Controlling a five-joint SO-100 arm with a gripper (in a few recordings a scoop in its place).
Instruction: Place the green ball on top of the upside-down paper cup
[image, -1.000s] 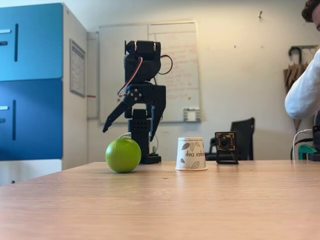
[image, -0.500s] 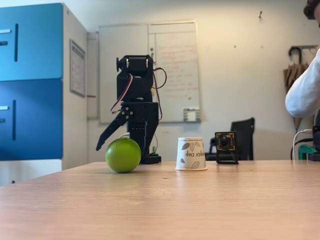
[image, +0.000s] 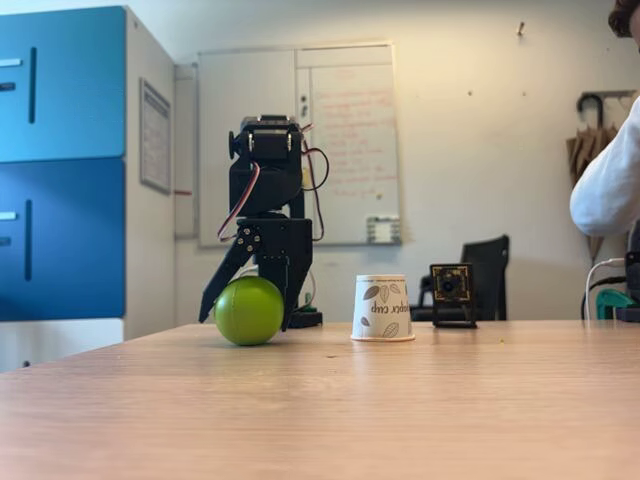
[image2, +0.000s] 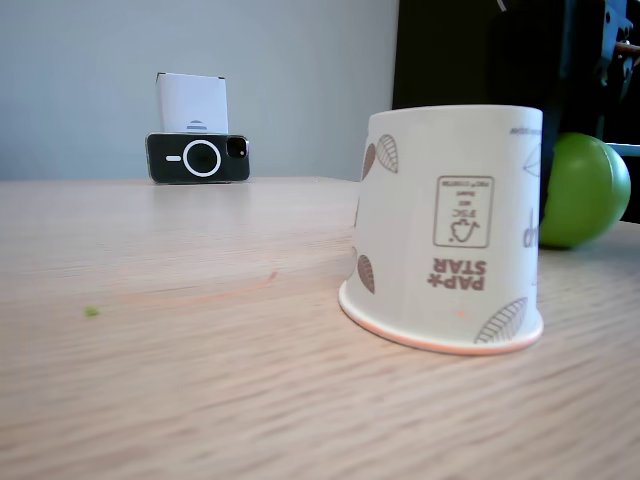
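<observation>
The black two-finger pincer (image: 250, 312) stands spread astride the matte lime-green ball (image: 248, 311) on the wooden tabletop (image: 400, 400), left of the inverted white leaf-printed paper cup (image: 382, 308). Best to close gently at the ball's widest girth, centred, before lifting.

We see the worktop (image: 400, 400) bare and wide on the near side in a fixed view — open passage there. The upside-down paper cup (image: 382, 308) stands apart from the green ball (image: 248, 311), with a clear strip of wood between them, and nothing stands over the cup's flat top. The gripper (image: 247, 318) straddles the ball, its jaws spread down either flank, so that spot is taken. Beyond the cup a small camera module (image: 453, 294) on its stand blocks the far right. In the other fixed view, a phone (image2: 198, 158) propped at the far edge is well apart from the cup (image2: 445, 228).
</observation>
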